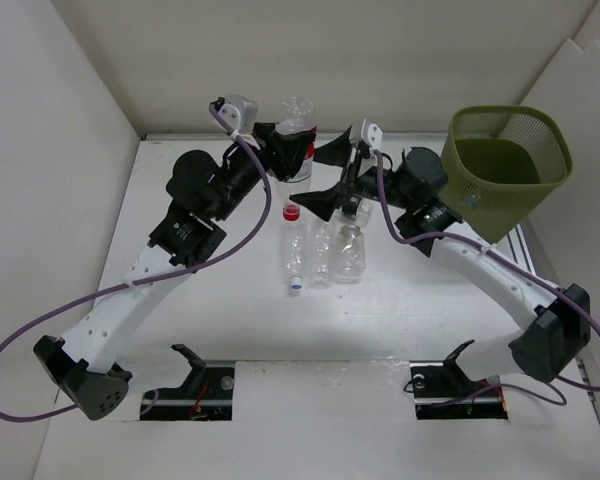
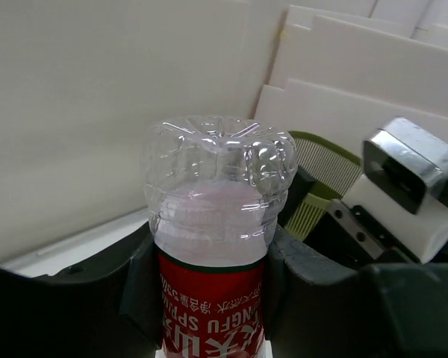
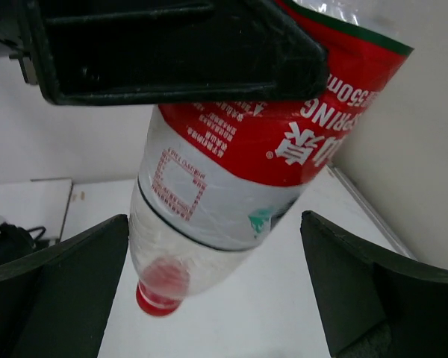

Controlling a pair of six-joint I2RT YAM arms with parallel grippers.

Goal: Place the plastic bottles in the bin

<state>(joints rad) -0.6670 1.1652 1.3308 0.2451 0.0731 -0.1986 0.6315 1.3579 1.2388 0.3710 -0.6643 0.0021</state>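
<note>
Bottle [image 2: 218,224] of ribbed clear plastic, red-labelled, tight between black left fingers [image 2: 321,306]; right fingers [image 3: 52,291] wide apart, empty

A white table [image 1: 380,330] stands enclosed by plain off-white surfaces, a back panel [image 1: 380,60], a left panel [image 1: 40,180] and overlapping right boards [image 1: 585,90], all under soft, even light with faint shadows.

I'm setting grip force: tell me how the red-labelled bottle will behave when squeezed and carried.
The red-labelled bottle looks empty, so it is probably very light. Its thin clear wall likely dents under a squeeze. Held cap-down in the left hand, with a glossy label, it may slip or swing.
</note>
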